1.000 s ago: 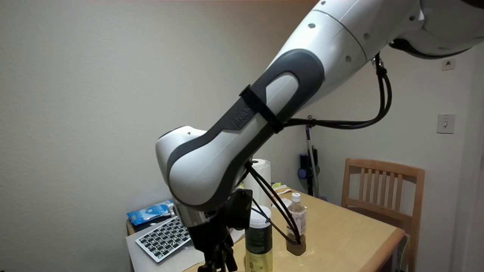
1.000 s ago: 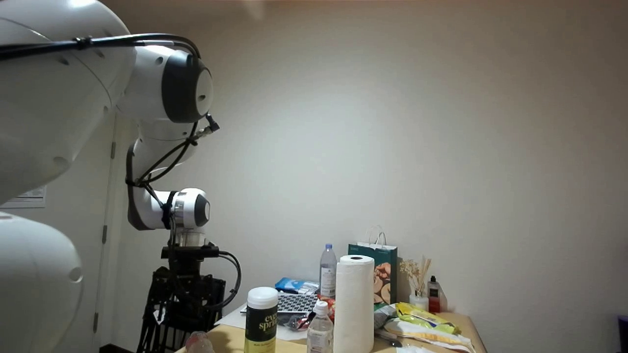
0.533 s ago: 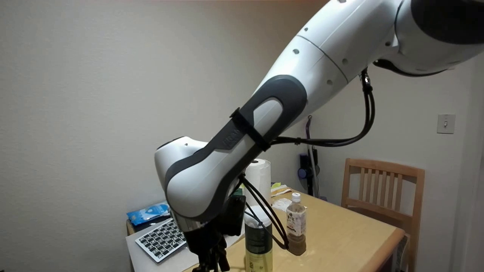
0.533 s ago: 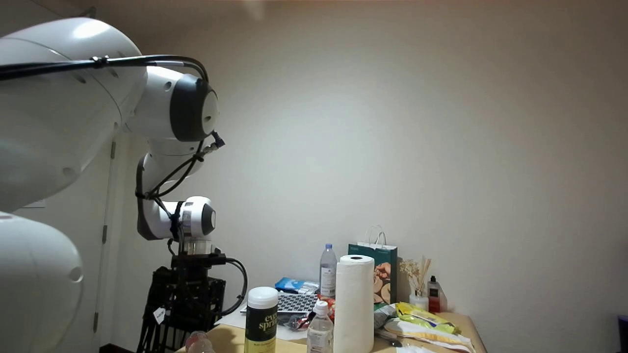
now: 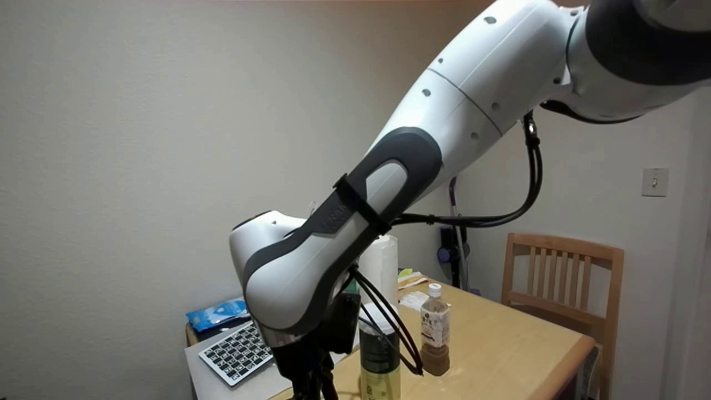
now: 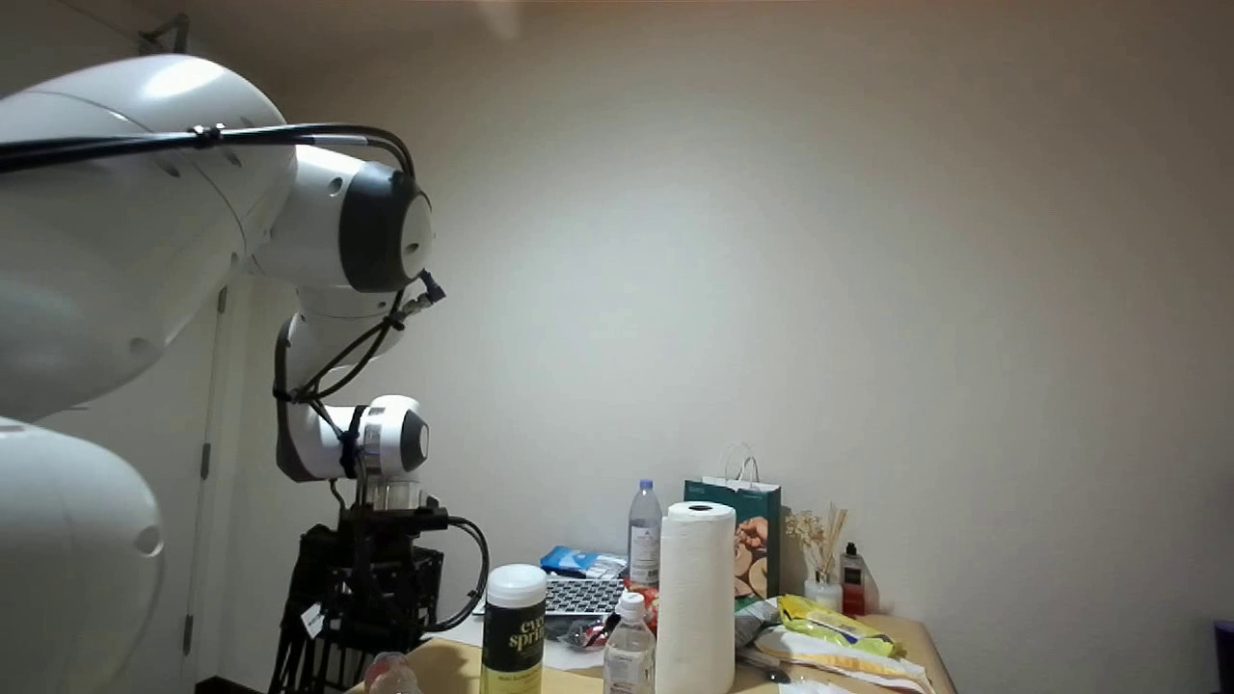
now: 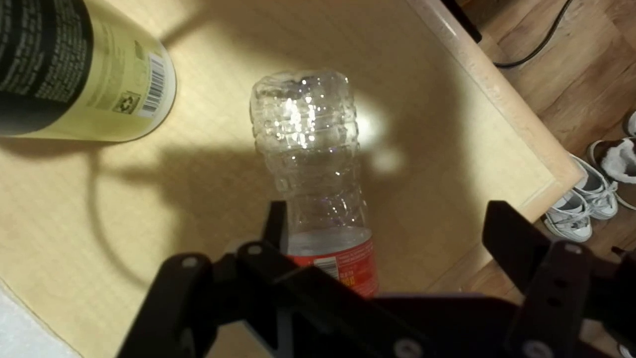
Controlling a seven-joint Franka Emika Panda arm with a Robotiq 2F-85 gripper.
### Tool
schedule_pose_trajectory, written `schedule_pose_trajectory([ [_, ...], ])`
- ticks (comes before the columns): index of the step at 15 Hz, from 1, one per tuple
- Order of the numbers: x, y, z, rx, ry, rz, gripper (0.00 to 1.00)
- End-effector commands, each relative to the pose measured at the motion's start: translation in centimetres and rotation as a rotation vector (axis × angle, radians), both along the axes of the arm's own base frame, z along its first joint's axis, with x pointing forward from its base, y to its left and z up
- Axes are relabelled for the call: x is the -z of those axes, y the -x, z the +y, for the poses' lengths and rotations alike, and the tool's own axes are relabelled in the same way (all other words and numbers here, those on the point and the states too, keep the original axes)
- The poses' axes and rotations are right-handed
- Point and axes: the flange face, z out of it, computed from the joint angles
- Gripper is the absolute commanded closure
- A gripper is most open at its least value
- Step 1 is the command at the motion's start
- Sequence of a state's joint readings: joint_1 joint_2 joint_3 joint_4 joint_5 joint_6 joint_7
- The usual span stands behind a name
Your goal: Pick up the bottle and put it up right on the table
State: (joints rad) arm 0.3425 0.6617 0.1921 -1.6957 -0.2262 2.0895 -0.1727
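A clear plastic bottle (image 7: 313, 164) with a red label lies on its side on the light tan table (image 7: 208, 199), near a table corner in the wrist view. Its base end also shows at the bottom of an exterior view (image 6: 390, 673). My gripper (image 7: 386, 214) is open, its fingers wide apart. The left finger is along the bottle's left edge by the label; I cannot tell if it touches. A wide gap lies between the bottle and the right finger. The cap end is hidden behind the gripper. The gripper's body also shows in both exterior views (image 5: 311, 372) (image 6: 366, 588).
A black and yellow canister (image 7: 99, 74) with a white lid (image 6: 516, 585) stands close to the lying bottle. An upright bottle (image 5: 435, 328) and a paper towel roll (image 6: 696, 598) stand farther on. A checkered board (image 5: 241, 353) lies near the wall.
The arm and gripper have moved down in both exterior views, most in the first half second. The gripper has also shifted slightly sideways. The bottles and canister have not moved.
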Motion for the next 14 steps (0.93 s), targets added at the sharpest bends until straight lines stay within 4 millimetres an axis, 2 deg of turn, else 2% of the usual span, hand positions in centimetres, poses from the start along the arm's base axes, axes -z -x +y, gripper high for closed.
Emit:
schedule_pose_trajectory([
  [1, 2.9, -2.0, -0.8, -0.014, -0.002, 0.003, 0.00],
  [7, 5.6, -4.5, -0.2, -0.009, -0.021, 0.019, 0.00],
  [14, 6.7, -6.3, 0.0, 0.003, -0.051, 0.021, 0.00],
])
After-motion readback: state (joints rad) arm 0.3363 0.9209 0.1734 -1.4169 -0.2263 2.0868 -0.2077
